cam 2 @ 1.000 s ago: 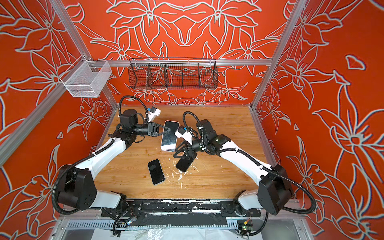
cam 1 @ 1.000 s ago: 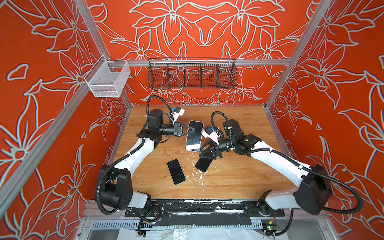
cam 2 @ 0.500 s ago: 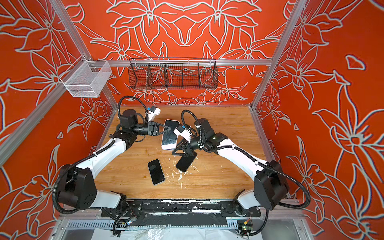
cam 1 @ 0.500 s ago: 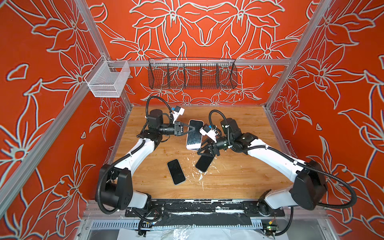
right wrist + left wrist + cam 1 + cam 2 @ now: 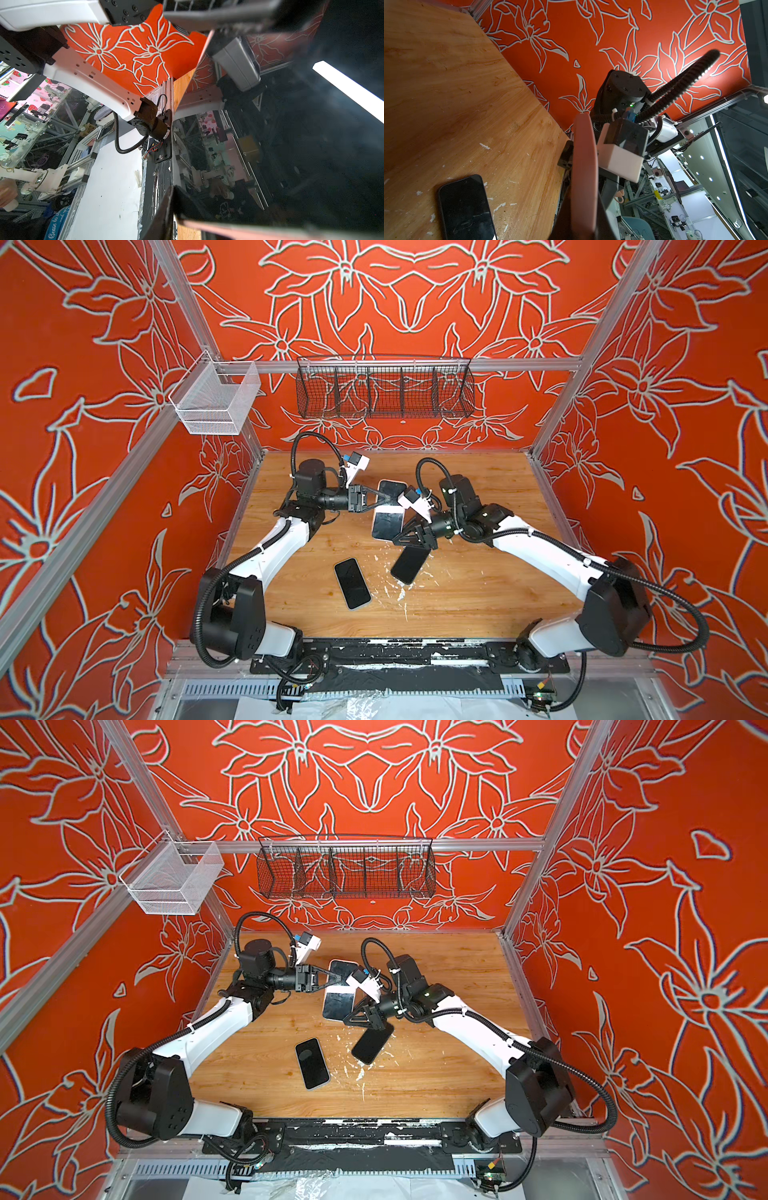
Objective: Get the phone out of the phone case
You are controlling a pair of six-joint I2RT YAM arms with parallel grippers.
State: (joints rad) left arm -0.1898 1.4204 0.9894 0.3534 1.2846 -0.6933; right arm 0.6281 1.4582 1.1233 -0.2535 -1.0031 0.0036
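A robotics lab: an aluminium frame point(image 5: 519, 363) with orange flower-printed walls point(image 5: 685, 406) encloses a wooden counter point(image 5: 478, 593), with a black wire basket point(image 5: 384, 393) at 12 o'clock. Beyond the frame stands another white robot arm point(image 5: 44, 176) among similar rigs.

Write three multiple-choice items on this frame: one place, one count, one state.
1. The black wire basket hangs: A on the back wall; B on the left wall; C on the table.
2. Phones lying on the table: A one; B two; C four.
3. The left gripper's jaws: A wide open; B shut on the pink phone case; C out of view.
Key: 1 A, it hangs from the back rail; 2 B, one phone and a second phone lie flat; 3 B, they pinch the case's edge.
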